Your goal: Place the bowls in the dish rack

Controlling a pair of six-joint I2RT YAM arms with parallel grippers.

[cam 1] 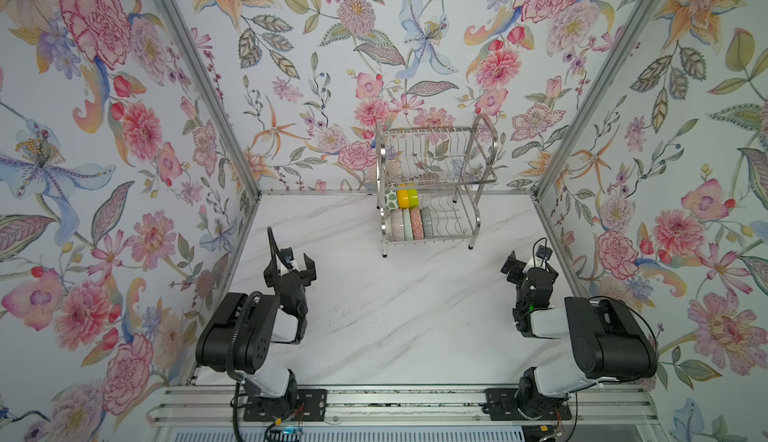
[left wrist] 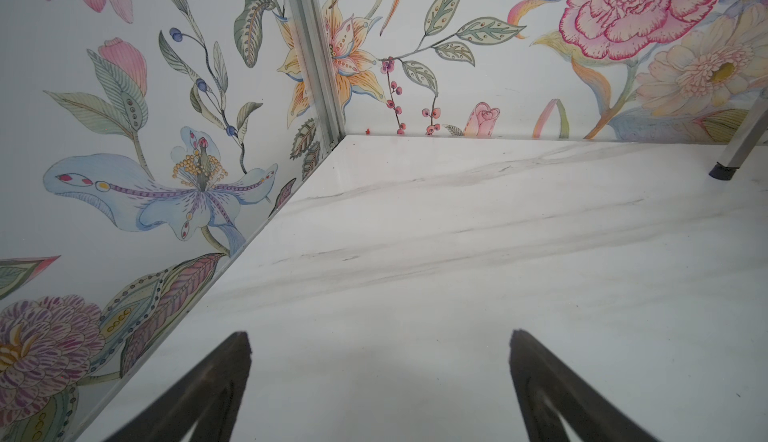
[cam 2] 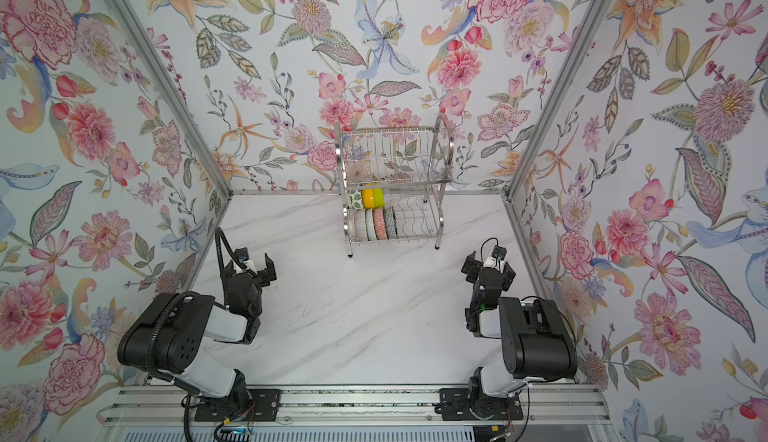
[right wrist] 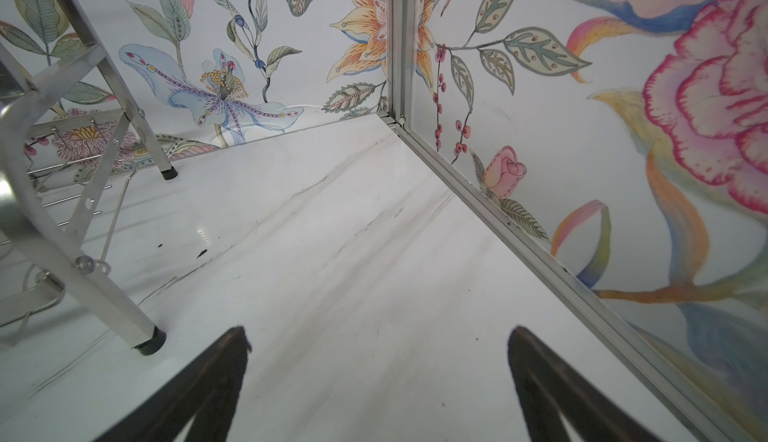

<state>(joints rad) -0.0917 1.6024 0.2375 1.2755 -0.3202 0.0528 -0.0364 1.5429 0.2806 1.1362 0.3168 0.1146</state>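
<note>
The dish rack stands at the back of the marble table in both top views. On its lower tier stand bowls on edge: a green-leaf white bowl, an orange-yellow one and a lime green one behind, and several patterned bowls in front. The upper tier is bare. My left gripper is open over bare table, well short of the rack. My right gripper is open too, near the rack's right legs.
Floral walls with metal corner posts close in the table on three sides. One rack foot shows in the left wrist view. Both arm bases sit on a rail at the front edge.
</note>
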